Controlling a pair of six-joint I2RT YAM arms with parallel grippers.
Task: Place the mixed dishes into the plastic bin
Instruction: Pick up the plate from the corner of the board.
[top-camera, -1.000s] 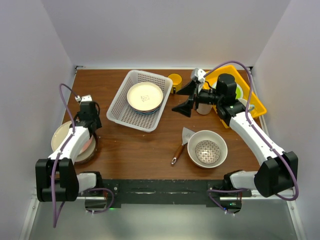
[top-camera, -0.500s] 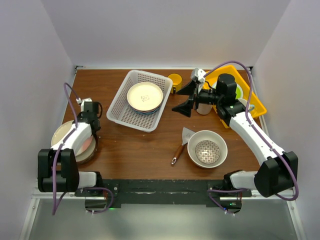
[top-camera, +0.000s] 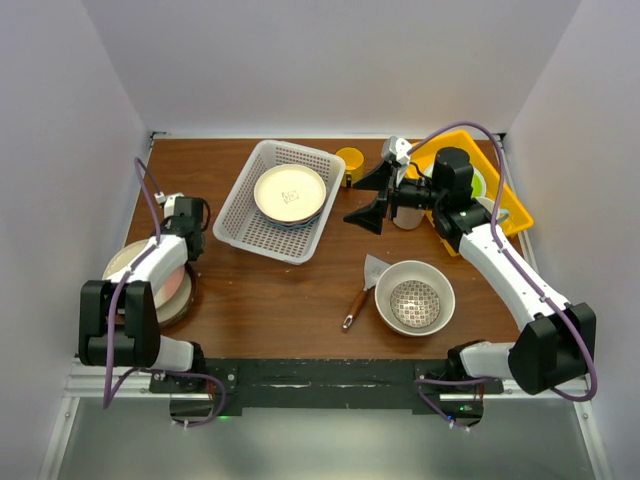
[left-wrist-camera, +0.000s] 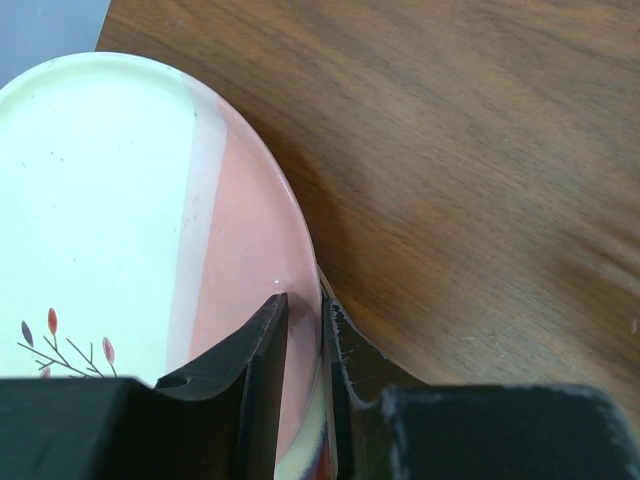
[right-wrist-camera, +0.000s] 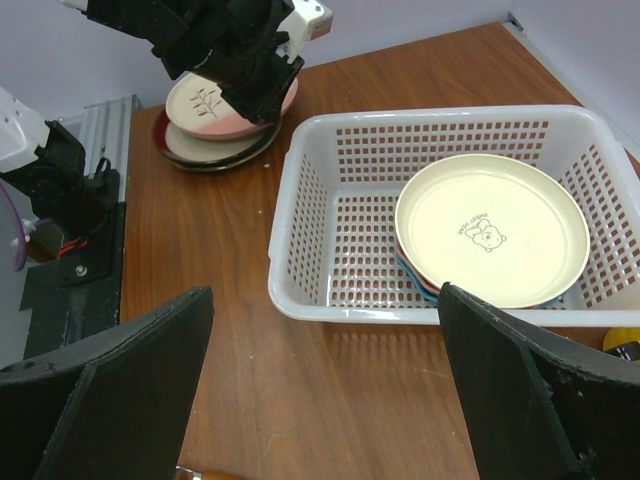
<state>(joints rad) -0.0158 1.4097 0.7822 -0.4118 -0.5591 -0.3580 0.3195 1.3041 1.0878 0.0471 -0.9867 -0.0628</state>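
White bin (top-camera: 262, 236) holds plates (top-camera: 290, 192); left end effector (left-wrist-camera: 305, 300) is closing on pink plate's rim, right one (right-wrist-camera: 322, 295) open.

Soft, even overhead light fills the top view, whitening the walls (top-camera: 60, 120) and leaving only faint shadows beside the plastic bin (top-camera: 262, 236). In the left wrist view the pink-and-cream plate (left-wrist-camera: 120, 200) shows a tiny glint at its rim and the table (left-wrist-camera: 480, 150) blurs toward 4 o'clock. In the right wrist view the fingers (right-wrist-camera: 110, 380) of the right gripper (right-wrist-camera: 325, 292), at 5 and 7 o'clock, are soft black shapes.
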